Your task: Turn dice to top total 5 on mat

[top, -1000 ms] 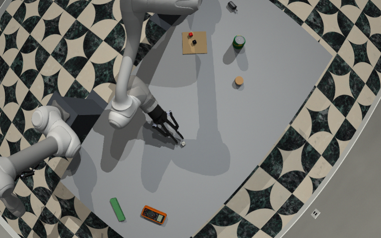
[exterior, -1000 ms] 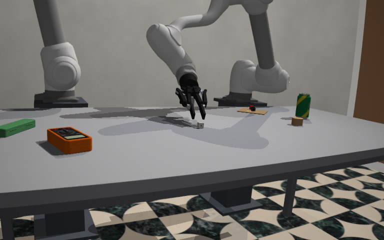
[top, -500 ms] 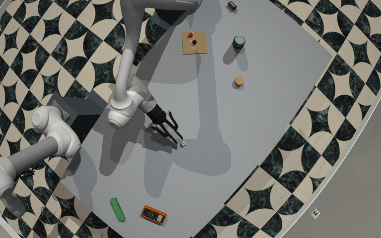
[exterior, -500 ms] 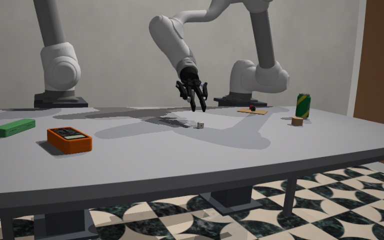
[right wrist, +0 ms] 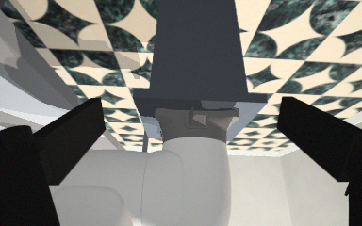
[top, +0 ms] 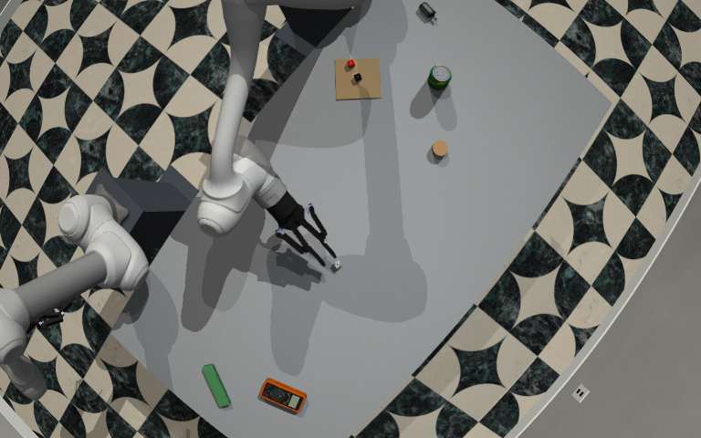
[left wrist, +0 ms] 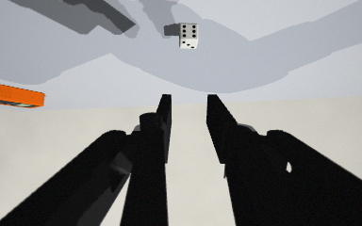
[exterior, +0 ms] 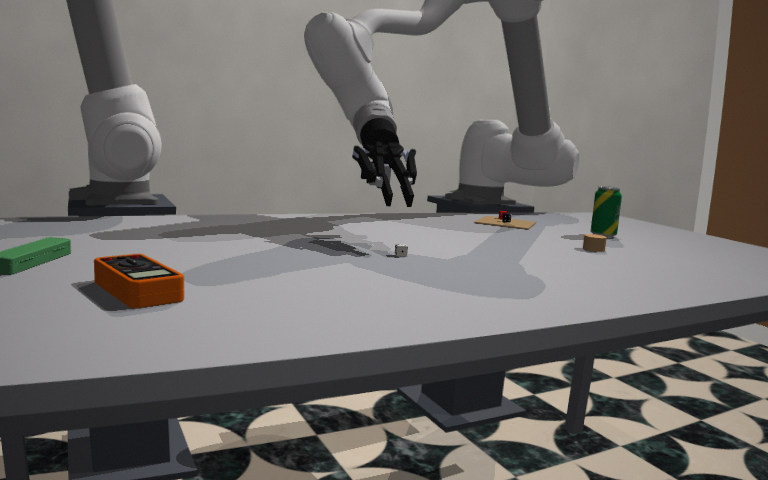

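A white die (top: 337, 264) (exterior: 400, 250) (left wrist: 189, 35) sits flat on the grey table, off the mat. In the left wrist view its six faces the gripper and its upper face appears to show three. A red die (top: 350, 63) (exterior: 502, 214) and a black die (top: 357, 77) (exterior: 506, 217) are on the tan mat (top: 369, 67) (exterior: 523, 224); their top numbers are too small to read. My left gripper (top: 329, 260) (exterior: 398, 203) (left wrist: 189, 108) hangs above and behind the white die, fingers slightly apart, empty. My right gripper (right wrist: 191, 113) is wide open and empty, away from the table.
A green can (top: 439, 77) (exterior: 606, 211) and a round wooden piece (top: 439, 149) (exterior: 594, 243) stand right of the mat. An orange multimeter (top: 282, 396) (exterior: 138, 281) and a green block (top: 215, 385) (exterior: 35, 255) lie at the opposite end. A small dark object (top: 427, 10) lies beyond the can.
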